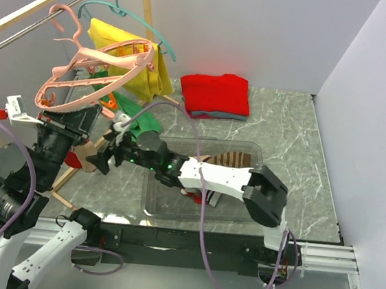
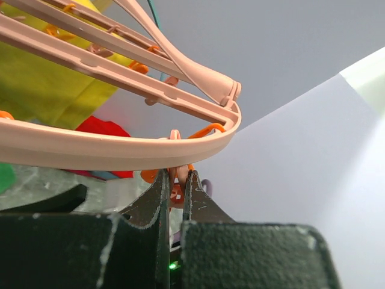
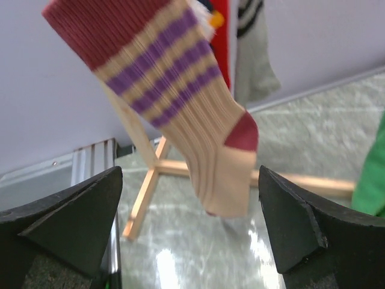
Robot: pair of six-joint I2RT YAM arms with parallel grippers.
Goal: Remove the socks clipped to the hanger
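The pink ring hanger (image 1: 97, 72) hangs from the rack rail, and its rim fills the left wrist view (image 2: 120, 144). My left gripper (image 2: 177, 180) is shut on an orange-pink clip (image 2: 178, 191) just under that rim. My right gripper (image 3: 190, 174) is open, reaching left under the hanger (image 1: 107, 153). A tan sock with purple stripes and a red cuff and heel (image 3: 192, 120) hangs down between its fingers, touching neither. A red sock (image 3: 221, 42) and a grey-white sock (image 3: 252, 60) hang behind it. Striped socks (image 1: 229, 161) lie in the clear bin (image 1: 172, 211).
A yellow shirt (image 1: 136, 59) on a teal coat hanger (image 1: 124, 13) hangs behind the ring. A folded red garment (image 1: 215, 95) lies at the back. The wooden rack's foot (image 3: 144, 180) crosses the marble table under the sock. Something green (image 1: 143, 122) sits by the bin.
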